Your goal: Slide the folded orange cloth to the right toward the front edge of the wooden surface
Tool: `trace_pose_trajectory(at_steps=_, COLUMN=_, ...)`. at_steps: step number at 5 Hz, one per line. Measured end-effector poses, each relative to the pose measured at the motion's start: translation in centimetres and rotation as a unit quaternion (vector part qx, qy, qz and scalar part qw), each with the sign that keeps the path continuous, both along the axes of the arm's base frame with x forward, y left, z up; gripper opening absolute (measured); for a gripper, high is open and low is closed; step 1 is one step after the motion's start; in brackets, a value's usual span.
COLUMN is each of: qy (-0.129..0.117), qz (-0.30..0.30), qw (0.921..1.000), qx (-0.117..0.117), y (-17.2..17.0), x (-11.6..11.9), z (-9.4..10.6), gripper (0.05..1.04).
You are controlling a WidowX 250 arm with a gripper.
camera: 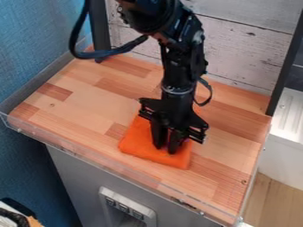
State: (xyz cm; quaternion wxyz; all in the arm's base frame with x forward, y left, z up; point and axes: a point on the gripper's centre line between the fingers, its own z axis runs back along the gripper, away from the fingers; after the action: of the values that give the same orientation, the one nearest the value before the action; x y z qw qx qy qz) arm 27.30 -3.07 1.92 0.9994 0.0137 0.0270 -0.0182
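Your gripper (166,148) hangs down over the orange cloth (137,142) on the wooden tabletop (91,108), just below the frame's center — it's mostly closed.

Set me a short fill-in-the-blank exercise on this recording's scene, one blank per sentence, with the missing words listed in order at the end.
The gripper points down at a cloth that is ____ in colour. The cloth lies on a countertop that looks made of ____. The wall along the picture's left edge is ____. The larger cable loop hangs on the picture's ____ side of the arm.

Missing words: orange; wood; blue; left.
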Motion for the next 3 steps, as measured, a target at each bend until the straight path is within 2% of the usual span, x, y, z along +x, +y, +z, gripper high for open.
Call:
trace_pose_trajectory(at_steps=1, qy=0.004, qz=-0.001, qw=1.0, qx=-0.004, y=-0.5, x=0.0, z=2.6, gripper=0.792)
trace_pose_trajectory(at_steps=2, qy=0.001, qz=-0.002, qw=1.0, qx=-0.007, y=-1.1, x=-0.4, z=4.6, gripper=0.999)
trace_pose_trajectory(at_steps=3, qy=-0.013, qz=-0.004, qw=0.9999, qx=-0.009, y=-2.2, x=-0.5, z=6.4, gripper=1.001)
